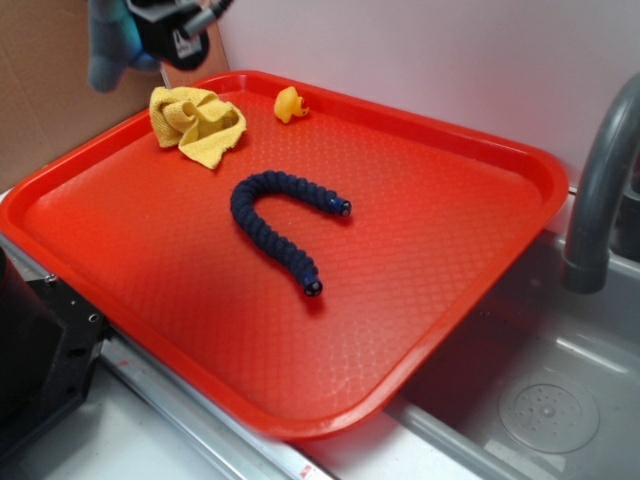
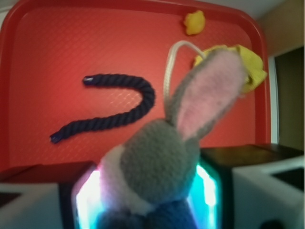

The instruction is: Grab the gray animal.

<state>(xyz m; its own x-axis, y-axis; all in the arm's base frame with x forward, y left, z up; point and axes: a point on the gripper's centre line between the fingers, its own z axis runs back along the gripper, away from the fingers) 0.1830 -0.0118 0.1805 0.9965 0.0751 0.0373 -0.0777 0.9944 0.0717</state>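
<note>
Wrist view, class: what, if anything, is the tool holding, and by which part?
The gray animal, clamped between the tool pads around its head and upper body; its pink ear sticks out free.

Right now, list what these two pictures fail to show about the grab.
- Gray animal: its lower body is cut off by the wrist view's bottom edge; in the exterior view it is blurred at the top edge.
- Gripper: cropped by the exterior view's top edge, jaws unseen.
- Yellow cloth: partly hidden behind the animal's ear.
</note>
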